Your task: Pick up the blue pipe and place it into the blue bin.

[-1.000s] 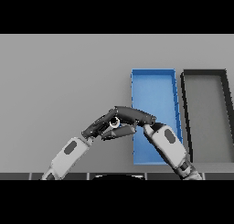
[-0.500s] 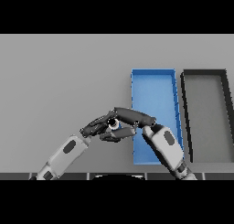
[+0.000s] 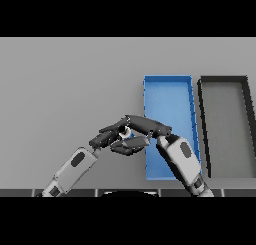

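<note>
Grey table (image 3: 65, 89) with blue bin (image 3: 167, 80), black bin (image 3: 223, 80)

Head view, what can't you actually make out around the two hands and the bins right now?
- Blue pipe: only a small pale bit shows, hidden by the fingers of the left hand and right hand.
- Blue rectangular bin: its near part is covered by the right forearm.
- Black rectangular bin: near right corner cut off at the picture's edge.

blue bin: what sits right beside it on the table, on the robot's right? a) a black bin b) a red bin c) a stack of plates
a: a black bin stands next to the blue bin, on the robot's right.
</note>
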You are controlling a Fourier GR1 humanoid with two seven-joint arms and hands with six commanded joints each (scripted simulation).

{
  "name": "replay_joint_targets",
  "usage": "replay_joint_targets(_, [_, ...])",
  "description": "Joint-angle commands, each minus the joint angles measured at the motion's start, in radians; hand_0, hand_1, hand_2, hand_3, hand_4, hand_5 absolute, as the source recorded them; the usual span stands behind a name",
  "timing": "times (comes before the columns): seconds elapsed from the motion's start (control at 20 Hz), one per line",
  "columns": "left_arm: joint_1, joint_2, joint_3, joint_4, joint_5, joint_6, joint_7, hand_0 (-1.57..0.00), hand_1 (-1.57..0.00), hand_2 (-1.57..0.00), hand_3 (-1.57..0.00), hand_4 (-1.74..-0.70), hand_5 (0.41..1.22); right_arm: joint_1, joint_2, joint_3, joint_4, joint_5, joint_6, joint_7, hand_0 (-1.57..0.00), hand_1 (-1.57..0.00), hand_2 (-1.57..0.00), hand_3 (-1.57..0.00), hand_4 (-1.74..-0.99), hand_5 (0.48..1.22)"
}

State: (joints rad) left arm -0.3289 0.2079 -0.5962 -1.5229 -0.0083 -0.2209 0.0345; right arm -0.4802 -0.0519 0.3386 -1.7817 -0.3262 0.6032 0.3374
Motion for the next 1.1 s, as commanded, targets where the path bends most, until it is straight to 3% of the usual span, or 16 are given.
replay_joint_targets(0.0, [0.008, 0.002, -0.005, -0.004, -0.006, 0.003, 0.004, -0.01, -0.01, -0.01, -0.01, -0.90, 0.555, -0.003, 0.005, -0.002, -0.011, -0.033, -0.019, 0.040, -1.57, -1.57, -1.57, -1.57, -1.490, 1.221])
replay_joint_targets(0.05, [0.013, 0.002, -0.004, -0.010, -0.005, 0.007, 0.015, -0.01, -0.01, -0.01, -0.01, -0.90, 0.548, -0.022, 0.008, -0.015, -0.022, -0.096, -0.039, 0.081, -1.57, -1.57, -1.57, -1.57, -1.491, 1.221])
replay_joint_targets(0.15, [0.021, 0.000, -0.005, -0.013, 0.000, 0.008, 0.030, -0.01, -0.01, 0.00, -0.01, -0.91, 0.534, -0.051, -0.004, -0.034, -0.040, -0.193, -0.077, 0.160, -1.57, -1.57, -1.57, -1.57, -1.581, 1.221])
replay_joint_targets(0.3, [0.024, 0.002, -0.010, -0.019, 0.009, -0.005, 0.038, 0.00, 0.00, 0.00, 0.00, -0.92, 0.507, -0.137, -0.041, -0.091, -0.055, -0.346, -0.167, 0.257, -1.57, -1.57, -1.57, -1.57, -1.659, 1.221])
replay_joint_targets(0.4, [0.025, -0.003, -0.015, -0.027, 0.011, -0.005, 0.051, 0.00, 0.00, 0.00, 0.00, -0.92, 0.503, -0.228, -0.119, -0.110, -0.066, -0.471, -0.296, 0.267, -1.57, -1.57, -1.57, -1.57, -1.689, 1.171])
replay_joint_targets(0.5, [0.036, 0.018, -0.011, -0.032, 0.012, -0.012, 0.048, 0.00, 0.00, 0.00, 0.00, -0.92, 0.503, -0.333, -0.159, -0.186, -0.037, -0.568, -0.349, 0.250, -1.57, -1.57, -1.57, -1.57, -1.707, 1.141])
replay_joint_targets(0.7, [0.041, 0.017, -0.019, -0.040, -0.001, -0.005, 0.029, 0.00, 0.00, 0.00, 0.00, -0.91, 0.499, -0.499, -0.234, -0.280, 0.062, -0.546, -0.419, 0.192, -1.57, -1.57, -1.57, -1.57, -1.727, 1.113])
replay_joint_targets(0.85, [0.061, 0.027, -0.020, -0.067, 0.010, -0.011, 0.012, 0.00, 0.00, 0.00, 0.00, -0.91, 0.491, -0.567, -0.299, -0.336, 0.213, -0.457, -0.448, 0.171, -1.57, -1.57, -1.57, -1.57, -1.734, 1.127])
replay_joint_targets(1.05, [0.051, 0.030, -0.004, -0.043, 0.019, -0.017, 0.017, 0.00, 0.00, 0.00, 0.00, -0.91, 0.487, -0.503, -0.350, -0.381, 0.362, -0.367, -0.441, 0.172, -1.57, -1.57, -1.57, -1.57, -1.738, 1.129])
